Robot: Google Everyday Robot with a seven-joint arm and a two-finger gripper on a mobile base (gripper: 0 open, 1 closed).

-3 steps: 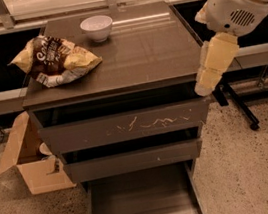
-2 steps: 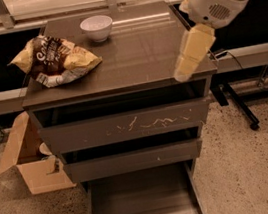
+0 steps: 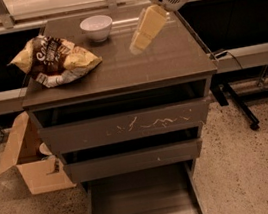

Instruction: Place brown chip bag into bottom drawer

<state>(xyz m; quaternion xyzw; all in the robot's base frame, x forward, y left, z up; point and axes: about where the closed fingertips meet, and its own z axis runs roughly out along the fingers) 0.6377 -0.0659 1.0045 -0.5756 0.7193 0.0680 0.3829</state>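
The brown chip bag (image 3: 54,59) lies crumpled on the left part of the grey cabinet top (image 3: 167,58), dark brown in the middle with yellow ends. The bottom drawer (image 3: 141,201) is pulled out at the foot of the cabinet, a shallow grey tray with nothing in it. My gripper (image 3: 137,46) hangs from the white arm at the top right, above the middle of the cabinet top, well to the right of the bag and holding nothing.
A white bowl (image 3: 96,27) stands at the back of the cabinet top, right of the bag. The scratched top drawer (image 3: 127,126) and middle drawer (image 3: 132,160) stand slightly out. An open cardboard box (image 3: 31,163) sits on the floor at the left.
My arm and gripper have swung left and away, from beside the cabinet's right edge to over the middle of its top. The bag and drawers have not moved.
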